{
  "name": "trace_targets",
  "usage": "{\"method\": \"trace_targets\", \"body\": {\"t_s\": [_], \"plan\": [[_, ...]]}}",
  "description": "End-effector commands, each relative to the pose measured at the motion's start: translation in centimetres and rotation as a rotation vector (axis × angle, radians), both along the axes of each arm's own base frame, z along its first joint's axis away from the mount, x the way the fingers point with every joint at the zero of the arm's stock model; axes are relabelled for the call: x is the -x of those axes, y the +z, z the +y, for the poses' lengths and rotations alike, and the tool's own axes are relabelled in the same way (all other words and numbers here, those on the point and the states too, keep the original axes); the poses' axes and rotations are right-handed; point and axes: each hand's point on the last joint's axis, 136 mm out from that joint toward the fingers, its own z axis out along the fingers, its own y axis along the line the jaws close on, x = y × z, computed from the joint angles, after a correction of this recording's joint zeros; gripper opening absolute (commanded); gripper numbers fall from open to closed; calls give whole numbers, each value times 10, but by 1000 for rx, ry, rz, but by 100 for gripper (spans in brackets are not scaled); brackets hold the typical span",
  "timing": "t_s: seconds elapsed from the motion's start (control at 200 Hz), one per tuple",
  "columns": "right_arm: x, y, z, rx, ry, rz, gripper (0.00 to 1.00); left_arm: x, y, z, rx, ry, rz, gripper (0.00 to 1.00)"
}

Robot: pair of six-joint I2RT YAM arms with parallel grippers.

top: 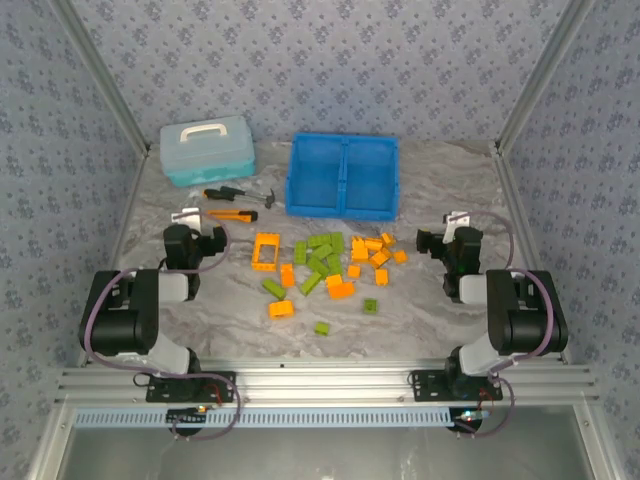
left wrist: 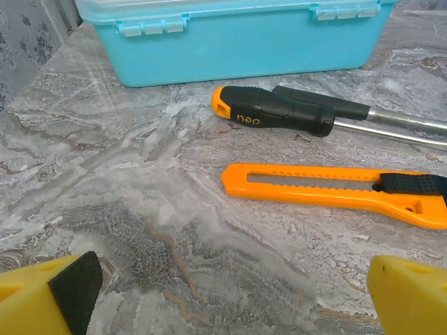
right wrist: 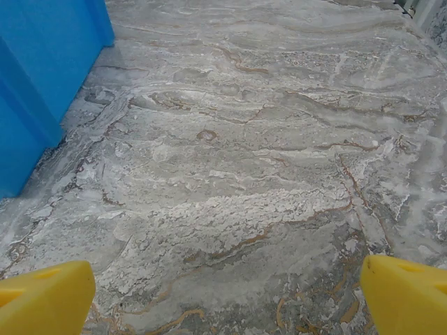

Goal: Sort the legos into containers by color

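Plainly, the bright blue two-compartment plastic bin [top: 320, 202] shows bare floors (orange and green plastic bricks [top: 340, 288] lie outside); left gripper [left wrist: 234, 296] and right gripper [right wrist: 227, 296] gape.

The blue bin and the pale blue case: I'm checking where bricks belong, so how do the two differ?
The blue bin is open on top, split by a divider into two compartments; the pale blue case is shut under a lid with a white handle. The bin is a deeper blue and wider than the case. Both are rectangular plastic boxes.
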Motion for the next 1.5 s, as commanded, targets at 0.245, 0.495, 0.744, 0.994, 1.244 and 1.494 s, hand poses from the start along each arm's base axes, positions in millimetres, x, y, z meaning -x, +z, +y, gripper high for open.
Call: {"method": "trace_targets", "body": {"t_s": [0.245,0.495,0.744,0.994,1.244,1.494], "plan": [[-6,9,-1,7,11,-32,100,-3,4,-1,14,-22,-18,99],[-5,28,-14,14,-78,15,100,-2,4,0,23,-23,-20,99],[51,114,-15,-405,-356,95,100,15,61,9,44,40,-85,99],[100,137,92,-344,25,469,100,71,164,-26,195,-43,-66,99],[134,83,147,46,205,858,100,148,162,-149,112,-743,177,99],[123,33,160,202,199,940,100,184,121,-196,-16,-1035,208,99]]}}
